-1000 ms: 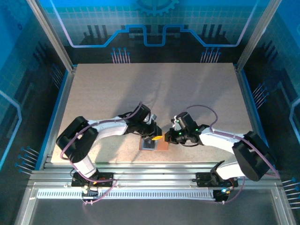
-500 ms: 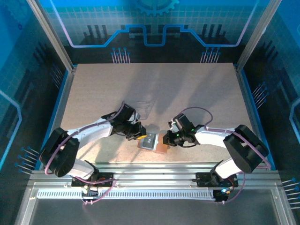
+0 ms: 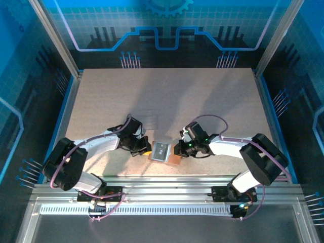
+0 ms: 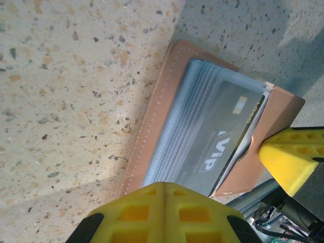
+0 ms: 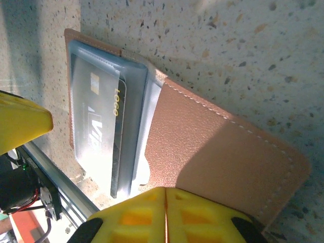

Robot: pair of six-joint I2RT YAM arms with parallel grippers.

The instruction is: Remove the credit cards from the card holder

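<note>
Left jaws slid left, beside card holder (image 3: 166, 153).

card holder (image 5: 217, 152): salmon-pink, pale stitching round the edge | pockets (image 4: 174, 131): pale blue-grey, there they are | card (image 4: 223, 136): dark grey, silver VIP lettering, gold chip | table (image 3: 167, 91): beige with dark speckles | left fingers (image 4: 162, 210), right fingers (image 5: 162, 215): bright yellow | far wall (image 3: 101, 20): blue, grid pattern

room: I read the far half of the table (image 3: 167, 96) as bare, open to either arm | blocked: card holder (image 3: 173, 161) flanked, left gripper (image 3: 145, 148) just beside its left edge, right gripper (image 3: 177, 151) at its right flap | near side: front rail (image 3: 167, 183) close by, tight
</note>
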